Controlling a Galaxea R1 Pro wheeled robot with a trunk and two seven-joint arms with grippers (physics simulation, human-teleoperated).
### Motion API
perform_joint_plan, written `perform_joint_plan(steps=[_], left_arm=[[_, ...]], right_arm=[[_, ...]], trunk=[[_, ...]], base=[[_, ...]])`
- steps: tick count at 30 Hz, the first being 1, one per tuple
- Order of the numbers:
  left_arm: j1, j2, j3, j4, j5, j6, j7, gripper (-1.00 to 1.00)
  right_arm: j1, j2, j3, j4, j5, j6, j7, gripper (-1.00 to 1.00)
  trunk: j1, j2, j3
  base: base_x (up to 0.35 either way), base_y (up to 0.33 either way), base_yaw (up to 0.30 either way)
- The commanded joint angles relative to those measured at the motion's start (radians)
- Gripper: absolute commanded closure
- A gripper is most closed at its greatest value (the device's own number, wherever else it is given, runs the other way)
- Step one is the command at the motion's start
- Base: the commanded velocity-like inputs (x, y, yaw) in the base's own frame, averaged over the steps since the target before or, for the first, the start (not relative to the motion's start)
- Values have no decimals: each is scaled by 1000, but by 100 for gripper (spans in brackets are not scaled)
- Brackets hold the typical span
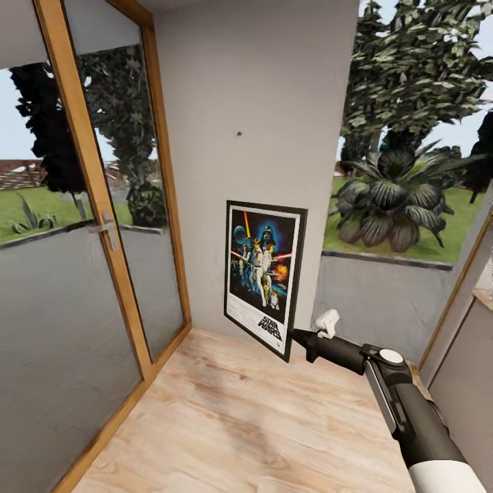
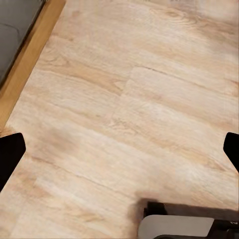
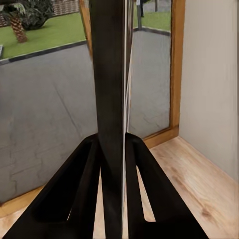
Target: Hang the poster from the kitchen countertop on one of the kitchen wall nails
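My right gripper (image 1: 296, 337) is clamped on the poster (image 1: 265, 275) at its lower right corner — a light, stiff, thin board, so an edge pinch suits it. It stands upright, long axis vertical, facing me, below the nail (image 1: 239, 133) on the wall (image 1: 274, 82).

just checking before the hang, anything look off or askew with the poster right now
Nothing damaged. The poster is upright but low: it hangs in the air well below the nail on the grey wall, turned at an angle to that wall. The right gripper pinches it edge-on at its lower right corner, fingers closed on the frame.
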Motion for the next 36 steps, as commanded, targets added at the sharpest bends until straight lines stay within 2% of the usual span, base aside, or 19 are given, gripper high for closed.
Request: perform_joint_plan(steps=[1, 16, 36], left_arm=[[1, 0, 0, -2, 0, 6, -1, -100], [1, 0, 0, -2, 0, 6, -1, -100], [1, 0, 2, -3, 0, 6, -1, -100]], right_arm=[[0, 0, -1, 0, -4, 10, 7, 100], [0, 0, -1, -3, -4, 10, 7, 100], [0, 0, -1, -2, -4, 10, 8, 100]], trunk=[[1, -1, 0], [1, -1, 0], [1, -1, 11]], base=[[146, 322, -79], [146, 322, -31], [145, 321, -282]])
